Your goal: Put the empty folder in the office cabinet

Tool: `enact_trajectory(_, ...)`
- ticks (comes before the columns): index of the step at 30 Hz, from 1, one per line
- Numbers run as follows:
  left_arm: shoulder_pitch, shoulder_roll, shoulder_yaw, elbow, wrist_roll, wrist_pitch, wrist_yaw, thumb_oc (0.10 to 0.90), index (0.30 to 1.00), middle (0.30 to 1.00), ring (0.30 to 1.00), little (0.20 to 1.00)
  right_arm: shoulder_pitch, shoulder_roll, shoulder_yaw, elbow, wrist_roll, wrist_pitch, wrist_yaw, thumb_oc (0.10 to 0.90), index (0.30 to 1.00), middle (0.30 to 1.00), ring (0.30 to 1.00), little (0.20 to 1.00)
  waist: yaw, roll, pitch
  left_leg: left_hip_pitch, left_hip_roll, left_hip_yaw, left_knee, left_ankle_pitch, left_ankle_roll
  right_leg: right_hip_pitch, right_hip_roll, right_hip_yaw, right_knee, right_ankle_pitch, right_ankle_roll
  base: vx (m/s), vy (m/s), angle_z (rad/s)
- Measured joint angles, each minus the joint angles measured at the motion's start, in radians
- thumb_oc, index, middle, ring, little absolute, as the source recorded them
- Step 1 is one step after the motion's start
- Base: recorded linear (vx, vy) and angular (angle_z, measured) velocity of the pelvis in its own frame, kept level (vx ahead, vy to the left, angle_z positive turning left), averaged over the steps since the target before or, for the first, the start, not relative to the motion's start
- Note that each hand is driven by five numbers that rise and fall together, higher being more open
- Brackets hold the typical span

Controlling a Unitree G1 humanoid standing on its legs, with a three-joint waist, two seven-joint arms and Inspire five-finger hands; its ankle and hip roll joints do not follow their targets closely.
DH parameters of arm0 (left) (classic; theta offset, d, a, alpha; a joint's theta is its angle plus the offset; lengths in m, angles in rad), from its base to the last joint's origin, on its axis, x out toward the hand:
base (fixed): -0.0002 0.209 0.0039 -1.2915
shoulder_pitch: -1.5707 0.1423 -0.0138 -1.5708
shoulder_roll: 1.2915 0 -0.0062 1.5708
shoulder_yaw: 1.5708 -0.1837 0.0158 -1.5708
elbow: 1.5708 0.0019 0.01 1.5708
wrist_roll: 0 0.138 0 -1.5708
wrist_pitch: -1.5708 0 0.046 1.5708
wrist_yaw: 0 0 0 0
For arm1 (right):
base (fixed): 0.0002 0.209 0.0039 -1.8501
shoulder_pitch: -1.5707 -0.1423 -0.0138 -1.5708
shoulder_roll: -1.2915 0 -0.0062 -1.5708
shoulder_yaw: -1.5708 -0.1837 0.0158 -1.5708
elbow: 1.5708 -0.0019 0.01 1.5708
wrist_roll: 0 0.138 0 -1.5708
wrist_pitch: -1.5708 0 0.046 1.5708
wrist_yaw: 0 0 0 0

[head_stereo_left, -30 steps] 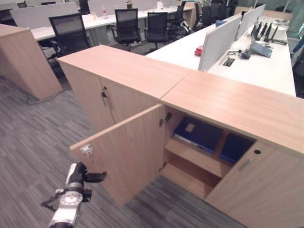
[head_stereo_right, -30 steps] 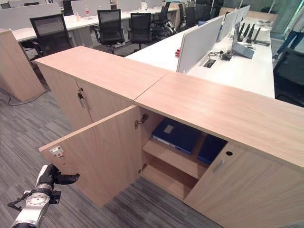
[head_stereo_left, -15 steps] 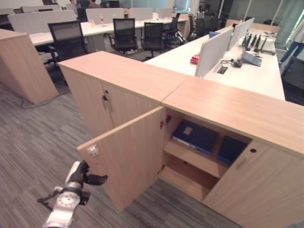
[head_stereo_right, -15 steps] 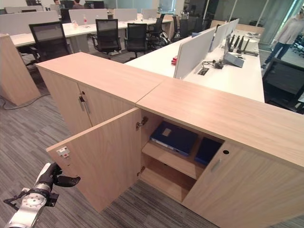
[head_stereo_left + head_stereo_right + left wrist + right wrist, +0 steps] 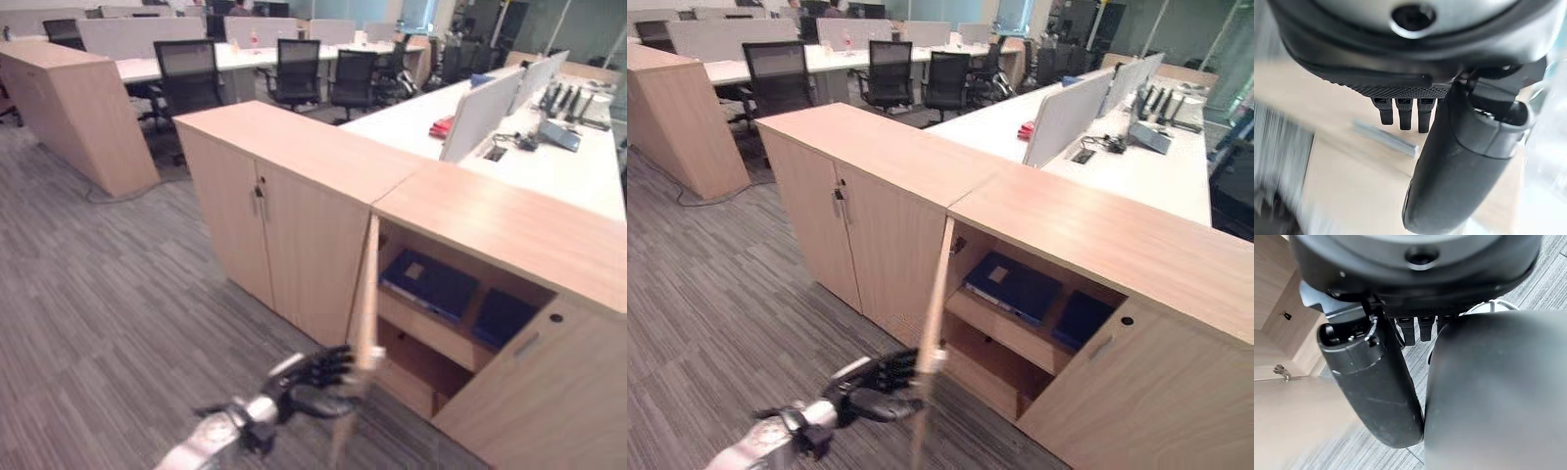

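Observation:
The office cabinet [image 5: 490,220] stands with its left door [image 5: 364,294] swung out and seen edge-on. On the upper shelf inside lies a blue folder [image 5: 431,284], and a second blue folder [image 5: 502,315] sits beside it. My left hand [image 5: 312,377] is at the door's free edge, fingers straight against the wood and thumb below. The left wrist view has the thumb [image 5: 1464,161] over the door face and its metal handle [image 5: 1383,138]. In the right wrist view my right hand [image 5: 1376,382] hangs over the carpet beside a cabinet, holding nothing.
A closed twin cabinet [image 5: 294,147] joins on the left, and another cabinet [image 5: 69,108] stands further left. Office chairs [image 5: 191,73] and long white desks [image 5: 549,157] are behind. The right door [image 5: 549,392] is shut. Grey carpet [image 5: 108,313] lies to the left.
The head camera has shifted. My left hand has moved from beside the door's outer face up to its free edge, and the door has swung round to stand edge-on.

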Motion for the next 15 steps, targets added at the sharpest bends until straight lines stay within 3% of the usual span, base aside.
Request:
enact_trajectory(3, -0.050, -0.038, -0.072, -0.043, -0.002, 0.004, -0.056, 0.800, 0.900, 0.900, 0.900, 0.900, -0.015, 0.011, 0.035, -0.016, 0.009, -0.017, -0.004, 0.800, 0.900, 0.900, 0.900, 0.900, -0.065, 0.013, 0.004, 0.026, 0.024, 0.049, 0.000, -0.003, -0.003, -0.006, 0.020, 0.020, -0.010, 0.017, 0.007, -0.03, -0.056, -0.51)
enact_trajectory(8, -0.157, -0.107, -0.161, -0.012, -0.029, 0.030, -0.042, 0.800, 0.900, 0.900, 0.900, 0.900, -0.054, 0.003, 0.080, -0.016, 0.016, -0.011, -0.004, 0.800, 0.900, 0.900, 0.900, 0.900, -0.086, 0.042, 0.012, 0.042, 0.066, 0.091, 0.004, -0.011, -0.019, -0.015, 0.074, 0.062, -0.028, 0.026, -0.007, 0.00, -0.083, -0.34)
enact_trajectory(9, -0.197, -0.132, -0.182, -0.010, -0.033, 0.037, -0.036, 0.800, 0.900, 0.900, 0.900, 0.900, -0.042, -0.015, 0.103, -0.041, 0.016, -0.013, -0.003, 0.800, 0.900, 0.900, 0.900, 0.900, -0.111, 0.049, 0.013, 0.043, 0.077, 0.103, 0.005, -0.007, -0.017, -0.022, 0.085, 0.073, -0.034, 0.028, -0.009, 0.00, -0.107, -0.25)
enact_trajectory(13, -0.346, -0.160, -0.190, 0.027, -0.033, 0.036, -0.036, 0.800, 0.900, 0.900, 0.900, 0.900, -0.049, -0.024, 0.103, -0.063, 0.016, -0.023, 0.019, 0.800, 0.900, 0.900, 0.900, 0.900, -0.159, 0.060, 0.016, 0.062, 0.100, 0.137, 0.005, -0.015, -0.029, -0.031, 0.108, 0.105, -0.035, 0.023, -0.010, 0.04, -0.123, -0.34)
enact_trajectory(15, -0.374, -0.219, -0.146, 0.104, -0.018, 0.011, -0.015, 0.800, 0.900, 0.900, 0.900, 0.900, -0.054, -0.029, 0.100, -0.059, 0.014, -0.018, 0.022, 0.800, 0.900, 0.900, 0.900, 0.900, -0.165, 0.063, 0.018, 0.073, 0.105, 0.153, 0.005, -0.020, -0.036, -0.031, 0.117, 0.122, -0.035, 0.018, -0.012, 0.05, -0.116, -0.23)
